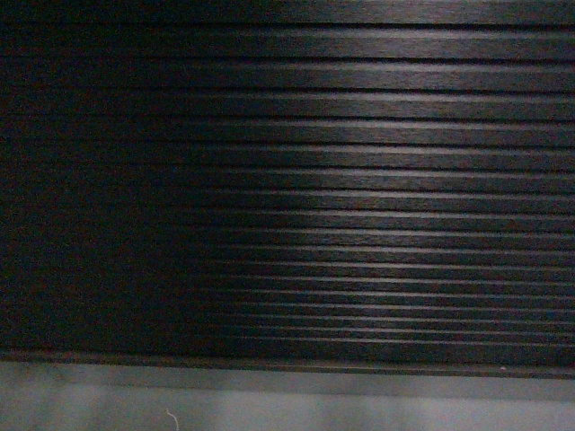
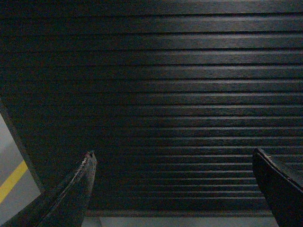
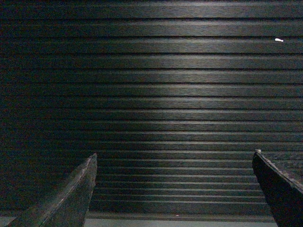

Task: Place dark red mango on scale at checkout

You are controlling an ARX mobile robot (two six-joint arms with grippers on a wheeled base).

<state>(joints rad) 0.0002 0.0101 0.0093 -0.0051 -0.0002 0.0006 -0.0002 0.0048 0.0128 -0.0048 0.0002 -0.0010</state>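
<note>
Dark ribbed checkout (image 1: 359,180) front, slats horiz.; left claw (image 2: 173,158) & right claw (image 3: 175,158) agape, empty.

Each tool (image 2: 173,158) (image 3: 175,158) has two dark, tapered, scuffed fingers (image 2: 75,189).

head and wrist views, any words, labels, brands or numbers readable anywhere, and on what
None: no readable text in any view.
Counter front: bare dark ribbed slats, no label or sign.
White fleck on a slat: too small to tell if it carries print.
Yellow floor stripe: a plain line, no lettering.
Left gripper and right gripper: no markings on the fingers.
</note>
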